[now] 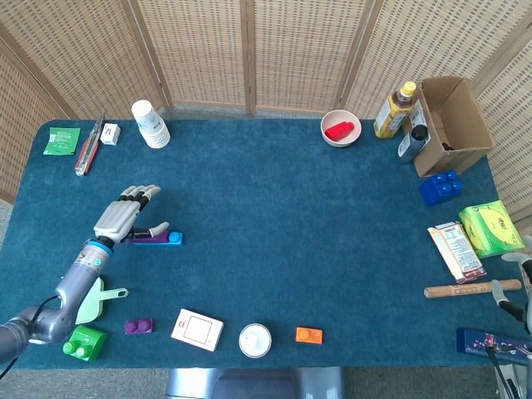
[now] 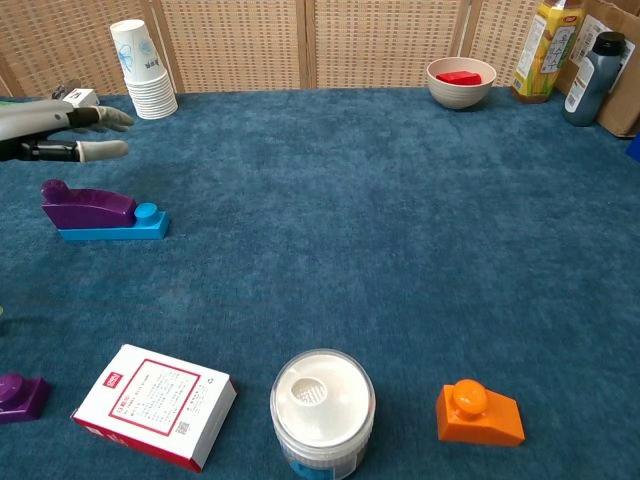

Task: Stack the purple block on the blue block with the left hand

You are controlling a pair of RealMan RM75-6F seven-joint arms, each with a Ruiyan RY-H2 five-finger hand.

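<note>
The purple block [image 2: 86, 205] sits on the blue block [image 2: 112, 226] near the table's [image 1: 274, 233] left edge, covering all but the blue stud at its right end. The left hand [image 1: 125, 218] hovers just above and behind them, fingers spread, holding nothing. Both look like small, hard, light plastic bricks with smooth, likely slippery sides; a pinch across the purple block's long sides, below its raised stud, would suit any correction. The right hand [image 1: 517, 287], barely visible at the table's right edge, cannot be read.
</note>
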